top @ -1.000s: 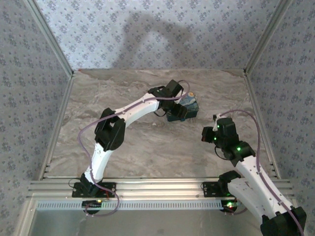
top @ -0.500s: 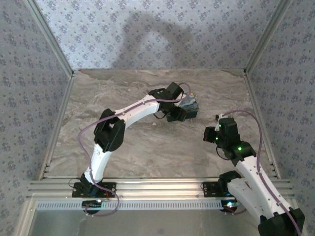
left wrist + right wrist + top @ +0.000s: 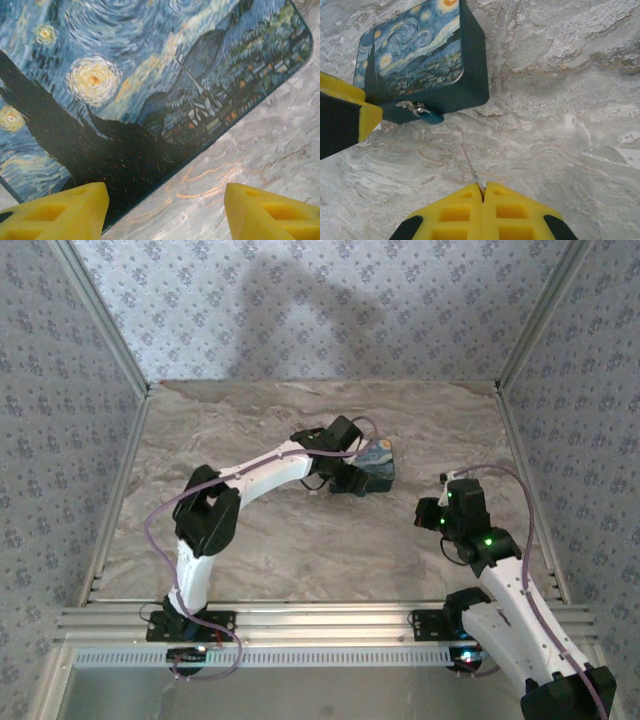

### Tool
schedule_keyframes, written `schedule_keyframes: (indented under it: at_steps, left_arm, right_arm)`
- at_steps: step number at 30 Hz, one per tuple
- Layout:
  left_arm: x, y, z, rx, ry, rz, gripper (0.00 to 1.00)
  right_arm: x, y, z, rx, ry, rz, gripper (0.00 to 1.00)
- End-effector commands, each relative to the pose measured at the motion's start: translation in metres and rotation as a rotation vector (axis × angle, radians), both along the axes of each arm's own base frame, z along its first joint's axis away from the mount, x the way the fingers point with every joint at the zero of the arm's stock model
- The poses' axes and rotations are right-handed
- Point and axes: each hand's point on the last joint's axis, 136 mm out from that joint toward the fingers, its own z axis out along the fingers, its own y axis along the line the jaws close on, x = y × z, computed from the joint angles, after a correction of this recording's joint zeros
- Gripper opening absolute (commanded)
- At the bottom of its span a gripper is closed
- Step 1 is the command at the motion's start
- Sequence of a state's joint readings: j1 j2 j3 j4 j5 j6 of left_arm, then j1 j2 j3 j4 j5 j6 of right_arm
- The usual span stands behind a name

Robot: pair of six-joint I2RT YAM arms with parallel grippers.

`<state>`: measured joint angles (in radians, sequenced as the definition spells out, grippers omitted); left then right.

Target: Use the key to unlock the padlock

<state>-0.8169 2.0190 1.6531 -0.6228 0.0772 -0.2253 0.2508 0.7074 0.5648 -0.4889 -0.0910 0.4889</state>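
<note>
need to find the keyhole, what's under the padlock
Marbled table lies beneath the padlock, which hangs from the painted box's hasp; its underside and keyhole are hidden.

Top view looks down from behind; both wrist views share the painted box (image 3: 415,55).

Left wrist view: painted box (image 3: 150,75) lid cut off by top and left edges; left gripper (image 3: 165,197) fingers cut by bottom edge.
Right wrist view: key (image 3: 470,167) base buried between pressed-together fingertips of right gripper (image 3: 482,192); padlock (image 3: 429,117) shackle too small to tell apart from hasp (image 3: 409,105); keyhole not discernible.
Top view: left part of box covered by left gripper.
</note>
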Motion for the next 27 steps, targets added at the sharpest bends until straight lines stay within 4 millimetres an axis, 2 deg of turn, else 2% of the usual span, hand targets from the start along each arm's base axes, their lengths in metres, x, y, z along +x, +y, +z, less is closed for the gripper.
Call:
schedule_keyframes:
  at_steps: [1, 7, 12, 15, 20, 27]
  left_arm:
    - [-0.011, 0.039, -0.016, 0.067, 0.061, 0.071, 0.64]
    - [-0.011, 0.079, -0.025, 0.058, 0.078, 0.154, 0.64]
    - [-0.009, 0.102, -0.026, 0.059, 0.075, 0.196, 0.64]
    - [-0.007, 0.103, -0.02, 0.047, 0.063, 0.193, 0.64]
    - [-0.004, 0.095, -0.004, -0.012, 0.039, 0.177, 0.66]
    - [-0.006, 0.095, 0.046, -0.151, -0.087, 0.171, 0.73]
  right_arm:
    - [-0.002, 0.006, -0.005, 0.017, 0.001, 0.045, 0.0]
    - [0.005, 0.018, -0.005, 0.05, -0.006, 0.1, 0.0]
    - [0.006, 0.028, -0.008, 0.077, 0.008, 0.145, 0.0]
    - [0.007, 0.039, -0.008, 0.115, 0.005, 0.187, 0.0]
    - [0.011, 0.06, -0.004, 0.19, 0.001, 0.26, 0.0]
    - [0.02, 0.095, 0.007, 0.311, -0.013, 0.373, 0.0]
